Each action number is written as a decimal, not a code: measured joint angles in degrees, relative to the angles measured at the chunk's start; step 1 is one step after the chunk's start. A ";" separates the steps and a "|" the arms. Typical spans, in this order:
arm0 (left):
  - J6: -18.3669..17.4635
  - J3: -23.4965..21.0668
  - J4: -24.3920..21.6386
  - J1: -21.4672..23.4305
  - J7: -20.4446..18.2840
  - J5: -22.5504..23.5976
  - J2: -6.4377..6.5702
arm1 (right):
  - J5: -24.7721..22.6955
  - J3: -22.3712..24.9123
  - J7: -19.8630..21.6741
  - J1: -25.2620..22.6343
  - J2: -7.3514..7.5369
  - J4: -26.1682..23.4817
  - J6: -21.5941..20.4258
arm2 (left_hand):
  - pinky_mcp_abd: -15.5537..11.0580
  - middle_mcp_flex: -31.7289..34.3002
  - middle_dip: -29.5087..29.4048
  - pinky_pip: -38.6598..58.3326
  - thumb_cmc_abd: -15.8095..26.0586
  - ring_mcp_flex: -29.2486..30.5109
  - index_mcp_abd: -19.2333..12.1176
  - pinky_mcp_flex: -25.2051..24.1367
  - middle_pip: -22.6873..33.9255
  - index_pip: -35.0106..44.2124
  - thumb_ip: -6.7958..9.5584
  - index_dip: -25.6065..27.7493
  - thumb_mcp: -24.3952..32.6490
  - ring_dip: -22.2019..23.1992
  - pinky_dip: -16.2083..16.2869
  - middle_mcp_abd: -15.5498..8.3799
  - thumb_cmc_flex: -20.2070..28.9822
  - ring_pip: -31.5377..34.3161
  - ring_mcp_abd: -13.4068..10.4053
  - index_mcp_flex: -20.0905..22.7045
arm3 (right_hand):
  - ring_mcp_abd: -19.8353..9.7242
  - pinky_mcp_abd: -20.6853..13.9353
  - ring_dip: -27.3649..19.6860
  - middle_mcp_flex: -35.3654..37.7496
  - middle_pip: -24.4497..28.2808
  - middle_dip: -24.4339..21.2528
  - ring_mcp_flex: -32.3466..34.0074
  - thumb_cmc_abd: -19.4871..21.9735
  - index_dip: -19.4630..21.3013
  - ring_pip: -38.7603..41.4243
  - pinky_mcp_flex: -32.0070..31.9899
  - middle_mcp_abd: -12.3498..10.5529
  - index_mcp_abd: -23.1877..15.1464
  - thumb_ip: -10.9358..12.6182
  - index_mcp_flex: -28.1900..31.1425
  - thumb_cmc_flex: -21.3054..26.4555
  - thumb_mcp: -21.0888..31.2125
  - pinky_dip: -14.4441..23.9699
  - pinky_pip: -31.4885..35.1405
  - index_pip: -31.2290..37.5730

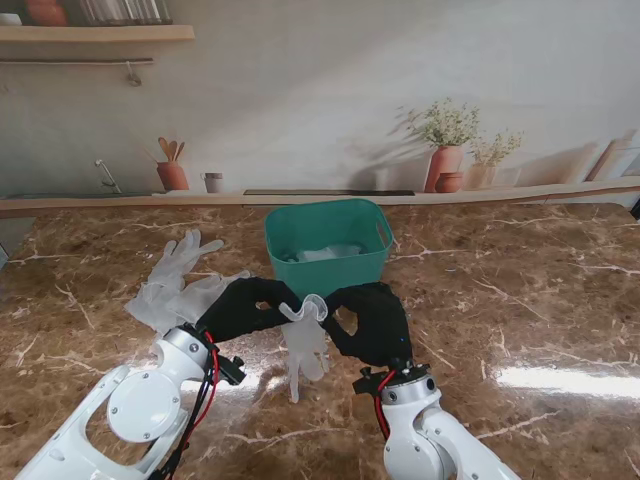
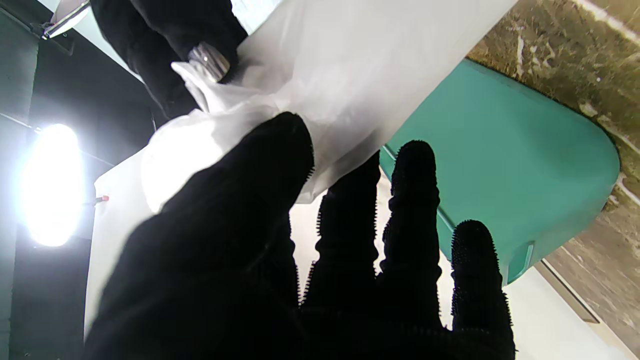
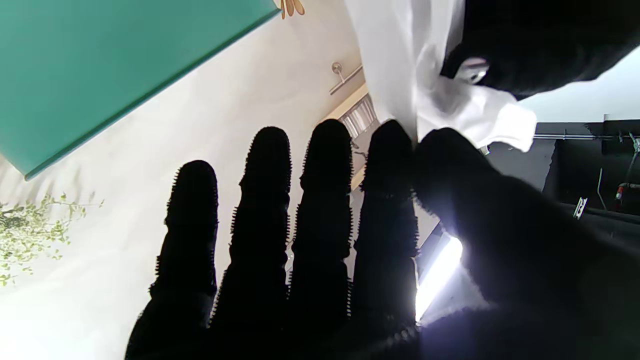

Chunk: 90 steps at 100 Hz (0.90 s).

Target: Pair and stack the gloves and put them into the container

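A translucent white glove (image 1: 305,340) hangs by its cuff between my two black hands, just in front of the teal container (image 1: 328,250). My left hand (image 1: 248,305) pinches the cuff from the left, thumb on the film (image 2: 280,150). From the right, my right hand (image 1: 372,320) pinches the same cuff between thumb and forefinger (image 3: 415,145). The glove's fingers dangle toward me, near the tabletop. More white gloves (image 1: 178,285) lie in a heap on the table to the left. The container holds some pale gloves (image 1: 330,253).
The brown marble table (image 1: 520,300) spreads to both sides. A ledge along the back wall carries potted plants (image 1: 447,150) and a utensil pot (image 1: 172,172). The container's teal wall (image 2: 500,165) sits close to both hands.
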 measured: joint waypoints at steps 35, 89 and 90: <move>-0.78 -1.03 -0.20 0.96 -1.86 -5.31 0.29 | 0.74 0.87 -0.20 -1.49 -0.43 -1.59 -1.92 | 0.47 -2.04 0.27 -1.39 -1.03 -0.01 -0.11 -0.85 1.29 -0.42 0.00 2.88 -0.08 0.26 -0.01 -0.37 -0.65 0.00 0.52 -0.02 | -0.59 -0.01 0.94 1.08 1.19 2.71 0.00 -1.76 4.66 2.00 0.42 -0.02 0.02 -0.04 2.03 -1.56 2.76 0.67 0.85 -0.23; -1.05 -1.42 -1.19 2.26 -0.79 -7.00 0.00 | 1.14 3.80 -0.71 -5.65 -0.68 -5.90 -2.94 | 1.60 -2.45 4.59 -3.05 -1.52 -0.61 8.83 -0.37 0.97 5.26 -0.19 5.92 -5.86 2.90 2.04 -0.40 -5.70 1.53 1.32 -0.46 | -0.62 0.07 1.55 2.48 1.84 2.88 2.03 -3.03 5.20 3.65 1.63 0.04 0.02 -0.04 2.92 -2.14 3.98 0.82 2.94 -0.23; -1.06 -1.46 -1.25 2.31 -0.81 -6.97 0.00 | 1.17 3.88 -0.66 -5.78 -0.67 -6.04 -2.99 | 1.81 -2.00 4.61 -2.89 -1.52 -0.59 8.82 -0.25 0.66 5.26 -0.19 5.76 -5.86 3.16 2.21 -0.40 -5.70 1.64 1.32 -0.46 | -0.62 0.09 1.75 2.50 1.84 2.88 2.36 -3.10 5.20 3.85 1.67 0.04 0.02 -0.04 2.94 -2.15 4.08 0.85 2.98 -0.23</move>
